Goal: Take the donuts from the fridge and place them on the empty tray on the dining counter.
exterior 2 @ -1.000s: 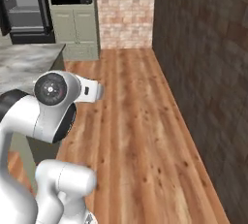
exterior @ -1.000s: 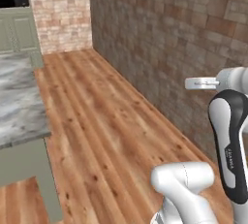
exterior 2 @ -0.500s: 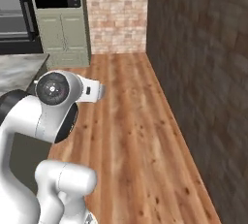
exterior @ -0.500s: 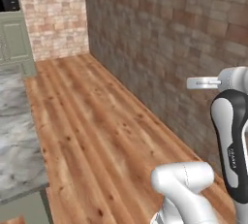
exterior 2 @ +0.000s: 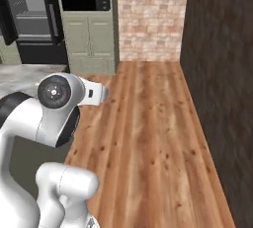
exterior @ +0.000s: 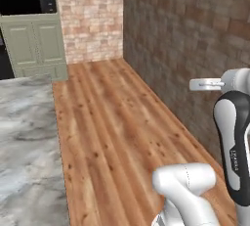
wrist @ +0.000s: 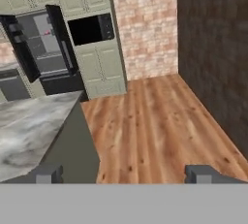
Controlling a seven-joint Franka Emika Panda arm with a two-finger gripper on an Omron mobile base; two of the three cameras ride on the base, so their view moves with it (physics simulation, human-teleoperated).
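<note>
In the hand view the claw point(wrist: 124, 173) sits nearest, at 6 o'clock, its two dark fingertips point(wrist: 47, 173) standing wide apart with nothing between them. Just beyond, from 9 toward 7 o'clock, the marble corner of the dining worktop point(wrist: 29, 126) juts in over a grey side panel; the visible part of its top is bare. The same worktop lies along the 8 o'clock side of the left base view point(exterior: 24, 151) and shows as a sliver at 9 o'clock in the right base view point(exterior 2: 29, 71). A wooden plank floor point(wrist: 160, 121) runs from the centre toward 5 o'clock, bounded at 3 o'clock by a dark stone wall point(wrist: 213, 48). Farther off, at 12 o'clock, stands a pale brick wall point(wrist: 145, 24); left of it is a black wall oven point(wrist: 91, 28) set in sage-green cabinets point(wrist: 101, 65). Farthest, at 10 o'clock, the fridge point(wrist: 46, 48) stands with its doors open and grey shelves showing; whether the donuts are on them is too small to tell.
</note>
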